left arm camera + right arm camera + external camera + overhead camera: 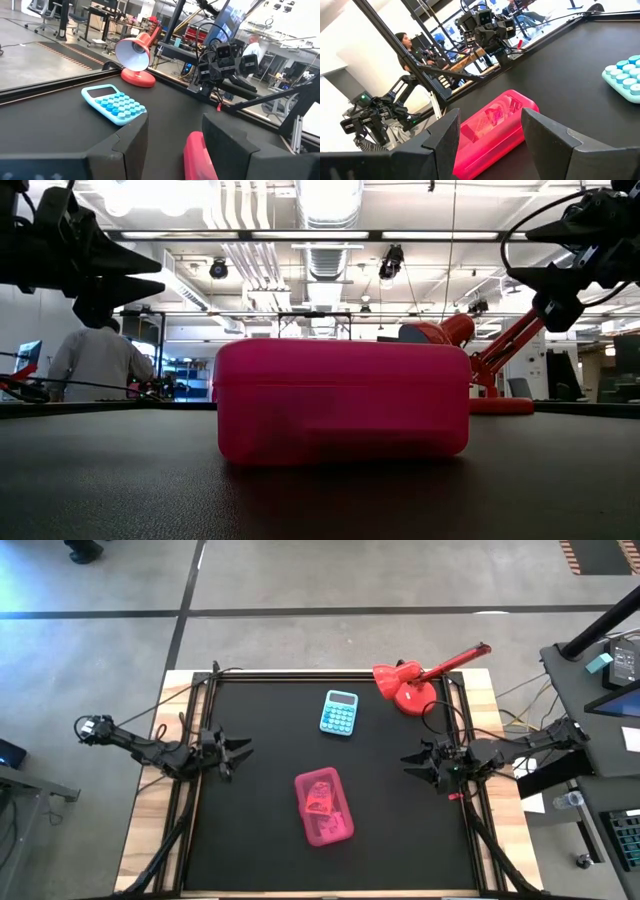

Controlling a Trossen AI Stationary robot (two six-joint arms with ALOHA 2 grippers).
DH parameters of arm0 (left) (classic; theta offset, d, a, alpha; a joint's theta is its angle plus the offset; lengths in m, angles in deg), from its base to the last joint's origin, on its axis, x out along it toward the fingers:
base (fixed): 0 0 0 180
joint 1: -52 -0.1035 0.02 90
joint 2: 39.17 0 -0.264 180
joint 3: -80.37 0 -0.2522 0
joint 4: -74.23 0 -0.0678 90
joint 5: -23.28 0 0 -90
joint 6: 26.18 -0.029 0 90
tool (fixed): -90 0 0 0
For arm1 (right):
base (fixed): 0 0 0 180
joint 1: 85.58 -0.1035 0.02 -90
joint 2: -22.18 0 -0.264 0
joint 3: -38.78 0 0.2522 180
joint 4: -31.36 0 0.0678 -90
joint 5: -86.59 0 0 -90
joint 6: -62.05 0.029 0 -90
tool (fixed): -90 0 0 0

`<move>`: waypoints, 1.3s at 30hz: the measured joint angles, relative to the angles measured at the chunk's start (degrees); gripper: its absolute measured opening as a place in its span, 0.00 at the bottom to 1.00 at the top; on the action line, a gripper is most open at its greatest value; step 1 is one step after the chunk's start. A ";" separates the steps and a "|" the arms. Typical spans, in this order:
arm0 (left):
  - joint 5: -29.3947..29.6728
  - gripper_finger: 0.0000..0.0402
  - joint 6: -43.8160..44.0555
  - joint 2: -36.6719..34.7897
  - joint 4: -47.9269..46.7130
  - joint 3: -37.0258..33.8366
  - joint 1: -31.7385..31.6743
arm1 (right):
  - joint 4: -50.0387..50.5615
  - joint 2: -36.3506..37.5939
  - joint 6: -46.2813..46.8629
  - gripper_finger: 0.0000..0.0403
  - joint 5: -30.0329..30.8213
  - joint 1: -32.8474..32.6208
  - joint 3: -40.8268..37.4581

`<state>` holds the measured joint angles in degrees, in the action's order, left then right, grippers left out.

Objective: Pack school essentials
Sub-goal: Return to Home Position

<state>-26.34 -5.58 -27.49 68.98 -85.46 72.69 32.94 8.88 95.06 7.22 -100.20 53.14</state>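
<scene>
A translucent pink case (323, 807) lies flat on the black mat near the table's middle, toward the near edge, lid up; it also shows in the low view (343, 400). Pale and reddish shapes show through its lid (492, 117), but I cannot tell the stationery items apart. My left gripper (238, 752) hovers open at the table's left, above the mat, fingers pointing at the middle; the pink case (197, 155) shows between its fingers. My right gripper (415, 765) hovers open at the table's right, facing the case (485, 132). Neither touches anything.
A light-blue calculator (340, 712) lies on the mat beyond the case. A red desk lamp (410, 685) stands at the far right corner, its arm reaching past the edge. Bare black mat lies between each gripper and the case. A person (95, 365) stands in the room behind.
</scene>
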 joint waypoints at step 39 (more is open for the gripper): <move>-0.13 0.42 0.00 1.97 -0.02 -0.04 0.02 | 0.16 -0.02 0.00 0.50 -0.02 0.00 -0.02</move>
<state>-26.47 -5.58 -25.52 68.96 -85.51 72.71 33.10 8.86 95.06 7.20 -100.20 53.12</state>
